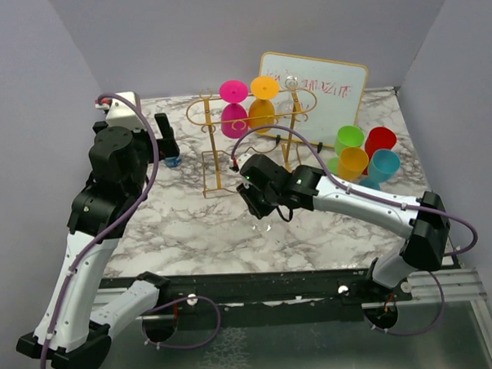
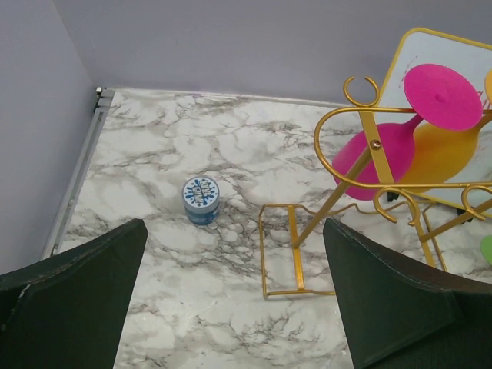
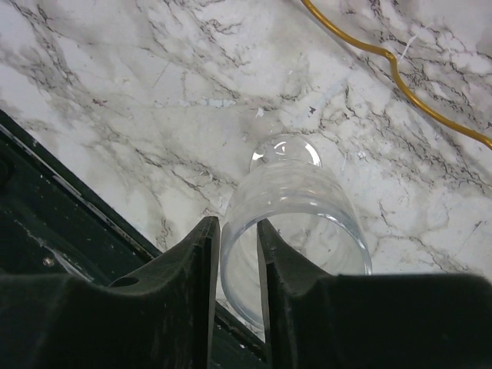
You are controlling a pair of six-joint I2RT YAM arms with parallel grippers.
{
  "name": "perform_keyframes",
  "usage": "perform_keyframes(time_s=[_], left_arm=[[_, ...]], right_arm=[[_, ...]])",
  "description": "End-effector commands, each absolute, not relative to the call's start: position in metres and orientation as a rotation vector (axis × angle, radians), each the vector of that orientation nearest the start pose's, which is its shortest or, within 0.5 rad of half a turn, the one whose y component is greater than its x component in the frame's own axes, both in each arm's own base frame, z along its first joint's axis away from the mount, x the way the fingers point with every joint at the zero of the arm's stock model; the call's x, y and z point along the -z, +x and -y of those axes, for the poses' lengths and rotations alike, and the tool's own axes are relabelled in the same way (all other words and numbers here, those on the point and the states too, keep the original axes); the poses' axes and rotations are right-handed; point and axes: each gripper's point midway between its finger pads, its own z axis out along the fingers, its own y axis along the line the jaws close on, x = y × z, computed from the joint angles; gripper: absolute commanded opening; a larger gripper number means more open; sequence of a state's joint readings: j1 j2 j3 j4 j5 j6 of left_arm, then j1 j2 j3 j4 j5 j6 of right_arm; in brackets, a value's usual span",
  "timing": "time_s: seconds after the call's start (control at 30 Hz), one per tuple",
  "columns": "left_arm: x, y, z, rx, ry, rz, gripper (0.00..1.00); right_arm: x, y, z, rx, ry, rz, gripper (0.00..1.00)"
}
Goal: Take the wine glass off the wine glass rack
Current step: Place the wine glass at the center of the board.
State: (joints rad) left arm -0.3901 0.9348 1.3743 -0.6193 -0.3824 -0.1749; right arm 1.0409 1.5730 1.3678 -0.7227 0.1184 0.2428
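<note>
Top view: wine glass rack (image 1: 214,149) stands back-centre with a pink glass (image 1: 233,103) and an orange glass (image 1: 263,102) hung on it. Whiteboard (image 1: 323,87) at its 2 o'clock, red scrawl unreadable. Open marble tabletop (image 1: 191,228) at 9 o'clock of right gripper (image 1: 263,212).

Left wrist: left gripper (image 2: 234,223) wide apart. Blue jar (image 2: 201,200) at 11 o'clock, lid print unreadable.

Right wrist: fingers (image 3: 204,254) narrowly apart astride the rim of the clear wine glass (image 3: 296,231), which is off the rack, near the tabletop's front edge. Cannot tell whether they pinch.

Red handwritten line on whiteboard (image 1: 340,99), perhaps capitals, too blurred to read, jar lid (image 2: 201,190) pattern wordless

Robot lab cell: plain walls (image 1: 182,40) enclose a marble-patterned table (image 1: 199,227).
</note>
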Motion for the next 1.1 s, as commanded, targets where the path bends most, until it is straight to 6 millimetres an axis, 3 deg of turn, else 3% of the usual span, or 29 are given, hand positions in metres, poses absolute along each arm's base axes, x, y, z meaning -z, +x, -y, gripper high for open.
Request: perform_keyframes(time_s=[0.0, 0.13, 0.37, 0.5, 0.6, 0.7, 0.9, 1.07], left_arm=[[-0.409, 0.285, 0.052, 0.087, -0.105, -1.704, 0.99], [-0.409, 0.283, 0.052, 0.100, -0.115, -1.699, 0.99], [-0.406, 0.287, 0.067, 0.162, -0.059, -1.720, 0.99], [-0.404, 0.291, 0.078, 0.202, -0.018, -1.733, 0.99], [-0.407, 0.292, 0.091, 0.260, 0.028, -1.728, 0.99], [-0.409, 0.293, 0.102, 0.296, 0.090, -1.728, 0.99], [-0.418, 0.297, 0.118, 0.383, 0.121, -1.712, 0.99], [-0.435, 0.294, 0.152, 0.531, 0.277, -1.668, 0.99]], right_arm=[[-0.171, 0.206, -0.344, -0.426, -0.957, -2.313, 0.33], [-0.175, 0.207, -0.343, -0.407, -0.957, -2.313, 0.39], [-0.204, 0.207, -0.348, -0.474, -0.927, -2.255, 0.46], [-0.230, 0.206, -0.347, -0.531, -0.872, -2.203, 0.47], [-0.264, 0.206, -0.341, -0.591, -0.785, -2.118, 0.51], [-0.299, 0.212, -0.321, -0.584, -0.683, -2.014, 0.53], [-0.350, 0.227, -0.256, -0.451, -0.379, -1.876, 0.69], [-0.355, 0.233, -0.215, -0.390, -0.174, -1.873, 0.78]])
